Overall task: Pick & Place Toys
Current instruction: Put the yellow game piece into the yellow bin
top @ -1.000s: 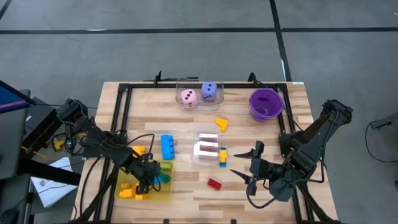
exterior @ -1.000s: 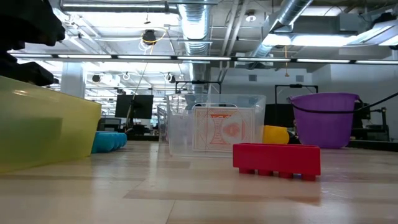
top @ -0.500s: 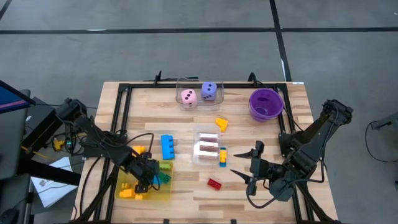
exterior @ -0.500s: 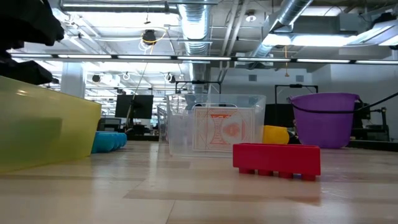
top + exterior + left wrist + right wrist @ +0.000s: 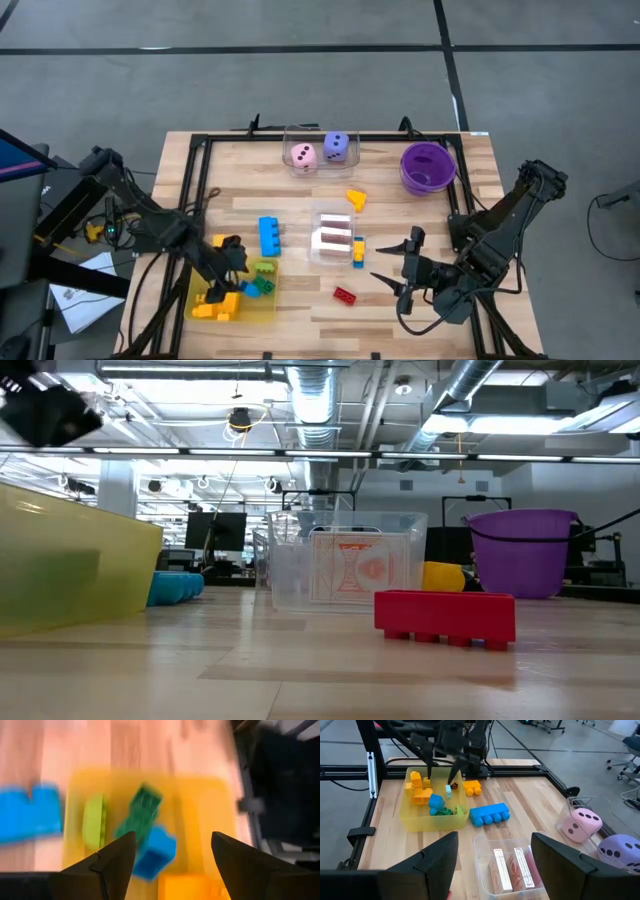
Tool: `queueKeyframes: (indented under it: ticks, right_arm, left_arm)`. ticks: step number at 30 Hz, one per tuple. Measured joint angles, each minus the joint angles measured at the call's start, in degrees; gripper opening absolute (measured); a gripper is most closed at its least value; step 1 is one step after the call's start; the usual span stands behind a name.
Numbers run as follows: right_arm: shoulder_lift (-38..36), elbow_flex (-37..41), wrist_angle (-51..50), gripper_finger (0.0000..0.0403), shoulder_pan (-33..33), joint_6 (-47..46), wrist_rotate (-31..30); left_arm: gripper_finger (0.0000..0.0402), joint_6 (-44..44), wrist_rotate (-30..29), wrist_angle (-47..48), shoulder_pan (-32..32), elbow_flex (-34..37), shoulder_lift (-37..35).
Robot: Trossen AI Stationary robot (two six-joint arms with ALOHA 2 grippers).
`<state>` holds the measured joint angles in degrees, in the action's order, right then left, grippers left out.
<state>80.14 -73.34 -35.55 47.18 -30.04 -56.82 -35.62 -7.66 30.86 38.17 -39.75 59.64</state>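
High view, left to right, as I log it from my station. Left gripper [image 5: 232,262]: hangs over the yellow tray [image 5: 262,312], fingers spread, nothing between them. In the left wrist view the tray holds one lime piece [image 5: 93,821], one green brick [image 5: 140,815] lying on a slant, one small blue block [image 5: 154,851] and an orange piece [image 5: 181,886]; all sit below the spread fingers [image 5: 112,862], none touched. I cannot count the yellow-orange bricks [image 5: 216,305] piled at the tray's left end. One more yellow brick [image 5: 221,241] lies on the table [image 5: 300,200] just outside the tray.

Blue brick [image 5: 269,236], one: long axis runs from the table's near edge to its far edge, just beyond the tray's far right corner, near the left gripper.

Dice, two: pink die [image 5: 303,156] and purple die [image 5: 338,146], side by side in a clear box [image 5: 292,134] at the far edge.

Second clear box [image 5: 333,240], centre: playing cards [image 5: 334,238] stand inside, count unclear. A small yellow and blue piece [image 5: 358,249] touches its right side.

Yellow wedge [image 5: 356,198], one, between the boxes and the bowl. Red brick [image 5: 346,295], one, lies slanted on the near side, just left of the right gripper [image 5: 397,264].

Purple bowl [image 5: 427,166], one, far right corner.

Right gripper: waits at the near right, fingers spread wide, pointing left toward the card box, holding nothing.
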Motion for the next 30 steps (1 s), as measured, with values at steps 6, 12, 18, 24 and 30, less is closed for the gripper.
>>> queueKeyframes:
  ticks: [6, 12, 18, 24, 30]
  right_arm:
    - [0.0, 0.0, 0.0, 0.0244, 0.0, 0.0, 0.0]
    - [0.0, 0.0, 0.0, 0.0244, 0.0, 0.0, 0.0]
    - [0.1, 0.0, -0.4, 0.0244, 0.0, 0.0, 0.1]
    - [0.5, 0.0, -1.4, 0.0244, 0.0, 0.0, 1.8]
    - [0.8, 0.0, -5.9, 0.0244, -0.6, -0.8, 1.6]
  left_arm:
    - [0.0249, 13.9, -3.8, -12.8, 0.0, 0.0, -2.3]
    - [0.0249, 34.9, -3.7, -30.3, 0.0, 0.0, -1.8]
    - [0.0249, 48.9, -3.3, -42.4, 0.0, 0.0, -1.8]
    - [0.0247, 49.2, -0.4, -42.2, 0.2, 1.1, -0.6]
    - [0.0245, 49.3, -0.4, -42.4, 0.0, 1.3, 0.8]
